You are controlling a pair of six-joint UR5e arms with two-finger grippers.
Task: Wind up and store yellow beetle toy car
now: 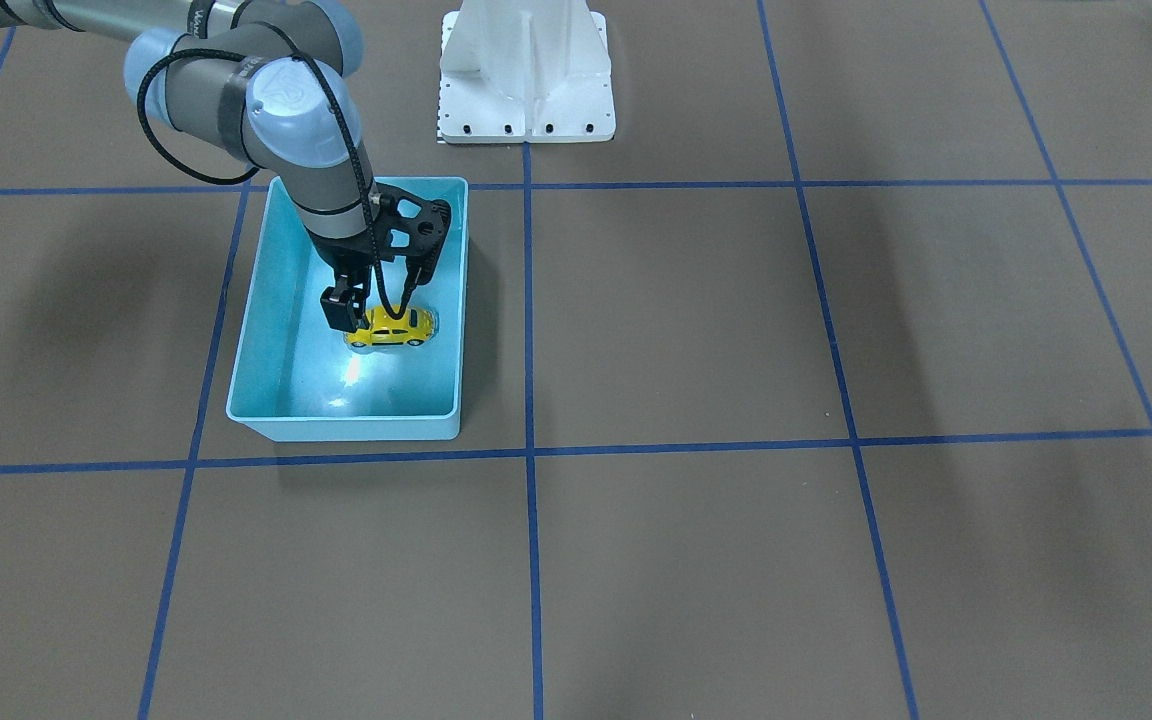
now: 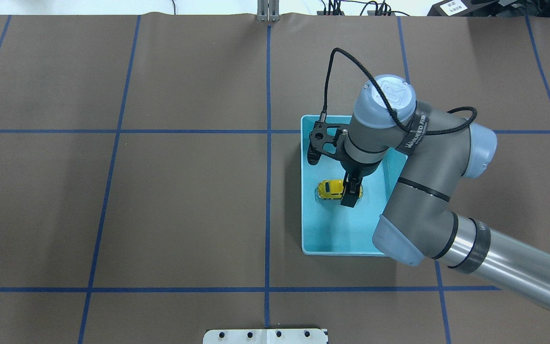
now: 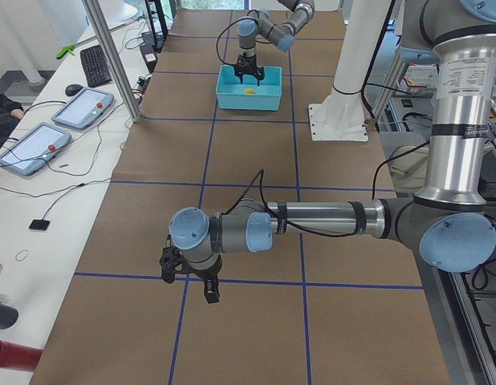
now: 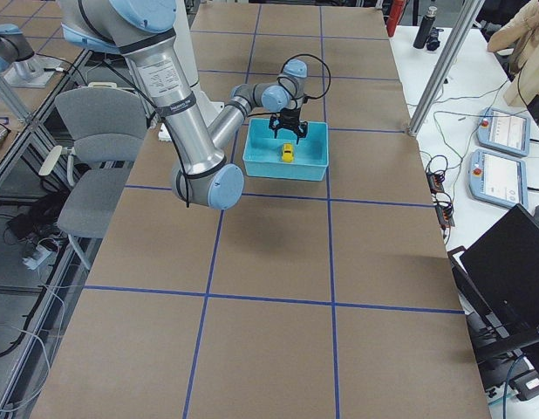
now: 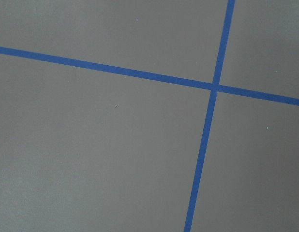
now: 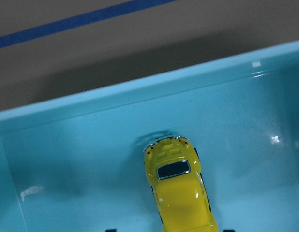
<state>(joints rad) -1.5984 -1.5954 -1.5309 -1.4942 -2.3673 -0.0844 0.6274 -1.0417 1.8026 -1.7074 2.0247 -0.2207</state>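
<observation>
the tiny yellow beetle toy car [image 1: 398, 328] sits on the floor of the light blue plastic bin [image 1: 346, 428], left of the frame's middle. the right claw [image 1: 372, 312] hangs spread above it, not pinching, so it looks put away. the left claw [image 3: 201, 282] hovers low in frame; it is open.

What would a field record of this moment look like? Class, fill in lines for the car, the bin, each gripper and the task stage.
car: yellow beetle toy car, on its wheels on the bin floor
bin: light blue bin, standing on the brown table
right gripper: right gripper lowered into the bin, open, with its fingers above the car and gaps showing in the wrist view
left gripper: left gripper over the table, far from the bin; open
stage: car is in the bin; right arm not yet withdrawn
</observation>
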